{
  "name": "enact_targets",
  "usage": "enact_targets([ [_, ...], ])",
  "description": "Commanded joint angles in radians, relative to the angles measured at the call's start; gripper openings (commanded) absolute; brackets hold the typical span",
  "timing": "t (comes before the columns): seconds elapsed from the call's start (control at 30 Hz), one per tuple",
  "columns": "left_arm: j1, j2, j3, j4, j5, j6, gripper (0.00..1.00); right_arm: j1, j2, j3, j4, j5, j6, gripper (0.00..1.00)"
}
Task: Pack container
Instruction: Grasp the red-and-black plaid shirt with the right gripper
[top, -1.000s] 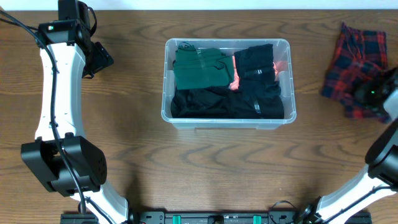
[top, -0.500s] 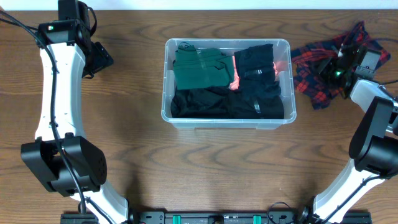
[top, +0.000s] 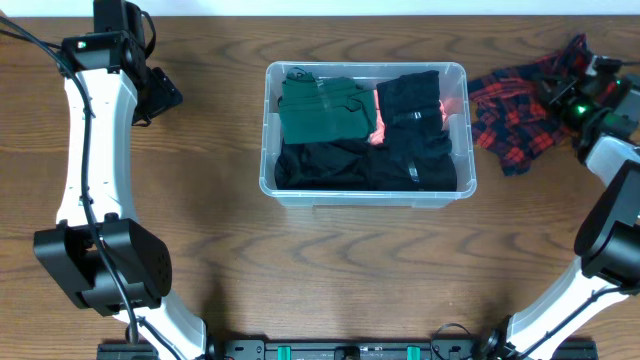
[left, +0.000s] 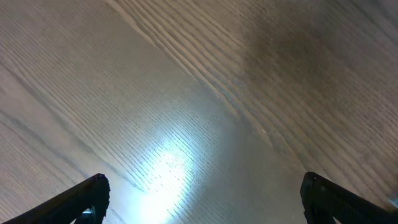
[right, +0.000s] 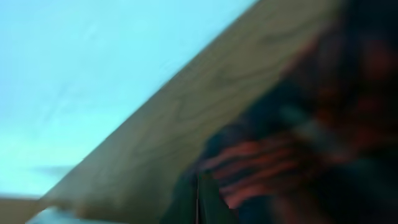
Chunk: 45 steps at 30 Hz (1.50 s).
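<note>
The large clear plastic rectangular container (top: 268, 130) sits mid-tabletop (top: 330, 260), holding green and black folded clothes (top: 320, 112). Far right, the right hand (top: 572, 98) is clenched on a red-and-navy plaid cloth (top: 510, 120), its grip blurred in the wrist view. Far left, the left hand (left: 208, 199) is released, with only its fingertips (left: 93, 193) showing.

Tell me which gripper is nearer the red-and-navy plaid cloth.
Right. The right gripper is shut on the right edge of the red-and-navy plaid cloth; the left gripper hangs open at the far side, beyond the clear rectangular plastic container.
</note>
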Motion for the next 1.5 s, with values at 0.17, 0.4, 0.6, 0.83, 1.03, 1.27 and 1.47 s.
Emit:
enact_targets([
  [0.17,0.004,0.006,-0.005,-0.004,-0.004,-0.002,0.98,0.016,0.001,-0.001,-0.008,0.421,-0.199,0.01],
  [0.4,0.004,0.006,-0.005,-0.004,-0.004,-0.002,0.98,0.047,0.023,-0.001,0.024,0.666,-0.323,0.01],
  [0.6,0.004,0.006,-0.005,-0.004,-0.004,-0.002,0.98,0.037,0.092,-0.001,0.074,0.69,-0.336,0.01],
  [0.83,0.004,0.006,-0.005,-0.004,-0.004,-0.002,0.98,0.013,0.127,-0.001,0.076,0.707,-0.337,0.01],
  [1.03,0.004,0.006,-0.005,-0.004,-0.004,-0.002,0.98,-0.005,0.127,-0.001,-0.088,0.719,-0.336,0.01],
  [1.27,0.004,0.006,-0.005,-0.004,-0.004,-0.002,0.98,-0.019,0.108,-0.001,-0.298,0.767,-0.336,0.01],
  [1.47,0.004,0.006,-0.005,-0.003,-0.004,-0.002,0.98,-0.019,0.024,-0.001,-0.412,0.815,-0.328,0.01],
])
